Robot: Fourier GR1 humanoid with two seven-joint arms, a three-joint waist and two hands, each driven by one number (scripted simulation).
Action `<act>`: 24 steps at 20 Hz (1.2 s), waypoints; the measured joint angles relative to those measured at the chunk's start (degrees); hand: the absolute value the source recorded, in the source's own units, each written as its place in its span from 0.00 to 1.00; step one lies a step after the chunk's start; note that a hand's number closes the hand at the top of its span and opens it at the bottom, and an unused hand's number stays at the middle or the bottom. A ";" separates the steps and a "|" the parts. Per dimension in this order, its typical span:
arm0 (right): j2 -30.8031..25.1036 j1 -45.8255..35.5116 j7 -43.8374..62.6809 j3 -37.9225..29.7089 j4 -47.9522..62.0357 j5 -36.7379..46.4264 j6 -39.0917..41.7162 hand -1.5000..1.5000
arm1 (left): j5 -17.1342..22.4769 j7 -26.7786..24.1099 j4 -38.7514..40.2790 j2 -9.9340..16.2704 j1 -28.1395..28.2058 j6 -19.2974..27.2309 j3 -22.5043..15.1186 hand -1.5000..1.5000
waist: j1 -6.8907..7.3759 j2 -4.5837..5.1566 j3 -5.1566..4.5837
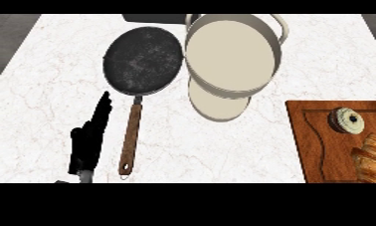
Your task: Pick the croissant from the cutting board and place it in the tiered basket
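Croissant (366,159) half out of view at cutting board's (316,143) right edge | left hand (89,143) resting, fingers straight, holding nothing | right hand unseen | risk: reach knocks cupcake (346,121) or misses tiered basket (234,53)

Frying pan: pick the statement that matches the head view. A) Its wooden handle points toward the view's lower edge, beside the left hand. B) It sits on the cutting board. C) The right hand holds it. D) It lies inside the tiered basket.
A: the frying pan lies on the counter, its wooden handle running down toward the lower edge, just right of the open left hand.
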 measured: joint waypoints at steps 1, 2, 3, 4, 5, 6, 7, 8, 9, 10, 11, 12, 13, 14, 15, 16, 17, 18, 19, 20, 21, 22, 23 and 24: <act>-0.09 -0.64 0.85 1.00 0.28 0.14 0.88 0.00 | -0.23 0.20 0.13 -0.13 -0.08 0.23 -0.06 0.50 | -0.04 -0.02 0.01; -0.16 -1.55 1.46 1.82 0.97 0.16 1.61 0.00 | -0.45 -0.22 0.43 -0.32 -0.10 0.34 -0.09 0.50 | 0.00 -0.02 0.03; -0.12 -2.21 1.82 2.56 1.57 0.24 2.12 0.00 | -0.25 -0.41 0.58 -0.16 -0.01 0.15 0.28 0.50 | -0.12 -0.08 0.05; -0.19 -2.74 2.12 2.97 2.04 -0.11 2.70 0.00 | -0.10 -0.55 0.80 -0.14 -0.03 0.02 0.55 0.50 | -0.30 -0.14 0.07; -0.01 -3.75 2.30 3.87 2.66 -0.13 3.15 0.00 | -0.04 -0.67 0.95 -0.18 -0.22 -0.26 0.56 0.50 | -0.12 -0.08 0.06; 0.47 -4.65 2.36 4.68 3.34 0.10 3.42 0.00 | -0.01 -0.59 0.75 -0.07 -0.17 -0.42 0.61 0.50 | -0.07 -0.10 0.06; 0.73 -5.81 2.45 5.24 4.26 -0.05 3.79 0.00 | -0.07 -0.90 0.86 -0.24 -0.07 -0.45 0.58 0.50 | -0.14 -0.15 0.08; 1.02 -7.00 2.51 5.71 4.83 -0.10 4.17 0.00 | -0.11 -1.22 0.96 -0.45 -0.01 -0.46 0.58 0.50 | -0.17 -0.17 0.08; 1.65 -8.13 2.47 6.90 5.61 0.54 4.35 0.00 | -0.23 -1.43 0.98 -0.58 0.15 -0.44 0.55 0.50 | -0.24 -0.24 0.10; 2.15 -9.25 2.48 7.48 6.32 0.68 4.63 0.00 | -0.08 -1.52 1.14 -0.36 0.18 -0.78 0.81 0.50 | -0.38 -0.28 0.12; 2.66 -10.78 2.49 8.14 7.27 0.83 4.92 0.00 | -0.13 -2.01 1.36 -0.57 0.25 -0.92 0.76 0.50 | -0.38 -0.31 0.14; 3.21 -12.28 2.50 8.87 8.22 1.12 5.22 0.00 | -0.03 -2.41 1.47 -0.56 0.35 -1.12 0.98 0.50 | -0.39 -0.35 0.15; 3.69 -13.60 2.51 9.34 9.18 1.28 5.58 0.00 | 0.06 -2.28 1.54 -0.56 0.26 -1.26 1.09 0.50 | -0.45 -0.36 0.15; 3.83 -14.82 2.60 9.58 10.31 0.82 6.13 0.00 | 0.02 -2.36 1.51 -0.62 0.31 -1.36 1.05 0.50 | -0.45 -0.38 0.16; 4.22 -16.03 2.61 9.94 11.40 0.73 6.56 0.00 | -0.21 -2.46 1.52 -0.78 0.33 -1.13 1.03 0.50 | -0.40 -0.37 0.15; 4.38 -16.63 2.66 10.21 11.98 0.35 7.12 0.00 | -0.37 -1.88 1.24 -0.82 0.37 -0.93 0.91 0.50 | -0.56 -0.41 0.15; 4.67 -17.23 2.67 10.72 12.98 0.08 7.64 0.00 | -0.34 -1.65 0.99 -0.38 0.47 -1.19 1.09 0.50 | -0.52 -0.42 0.13; 4.96 -18.03 2.69 11.19 14.13 -0.37 8.22 0.00 | -0.43 -1.67 0.93 -0.38 0.47 -1.18 1.11 0.50 | -0.43 -0.38 0.11; 5.30 -18.57 2.69 11.78 15.00 -0.82 8.77 0.00 | -0.74 -1.61 1.19 -0.70 0.40 -0.79 0.99 0.50 | -0.56 -0.38 0.12; 5.37 -19.10 2.72 11.93 15.72 -1.55 9.43 0.00 | -0.66 -1.64 1.12 -0.39 0.47 -1.04 1.20 0.50 | -0.58 -0.38 0.11; 5.69 -19.92 2.69 12.37 16.83 -1.99 10.00 0.00 | -0.62 -1.88 1.37 -0.45 0.38 -1.22 1.27 0.50 | -0.55 -0.36 0.10; 6.08 -20.45 2.63 12.79 17.48 -2.39 10.50 0.00 | -0.55 -2.02 1.43 -0.36 0.52 -1.19 1.59 0.50 | -0.68 -0.42 0.11; 6.52 -21.37 2.56 13.16 18.56 -2.56 10.93 0.00 | -0.52 -1.81 1.30 -0.43 0.55 -1.14 1.65 0.50 | -0.73 -0.45 0.13; 6.78 -22.18 2.52 13.29 19.35 -2.95 11.43 0.00 | -0.57 -1.84 1.20 -0.45 0.71 -1.07 1.74 0.50 | -0.83 -0.49 0.14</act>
